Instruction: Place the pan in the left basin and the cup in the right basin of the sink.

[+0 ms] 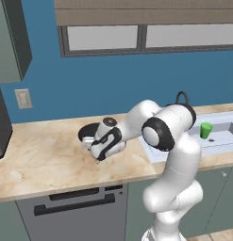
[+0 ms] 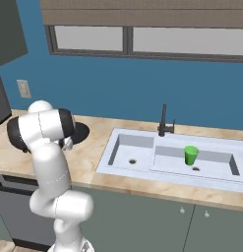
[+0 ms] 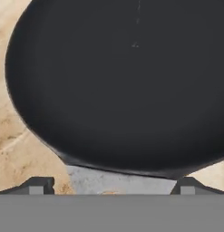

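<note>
task half complete: the cup (image 2: 191,155) stands upright in the right basin (image 2: 216,165) of the sink (image 2: 113,165). the pan (image 3: 127,81) lies on the counter (image 1: 42,160), well apart from the sink; the hand (image 3: 111,186), released wide, poised at its rim.

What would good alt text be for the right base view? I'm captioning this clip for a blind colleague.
A green cup stands upright in the wider right basin of a pale double sink set in a marble-look counter; the squarish left basin holds nothing. At the left, the white robot arm partly hides a black pan on the counter.
</note>
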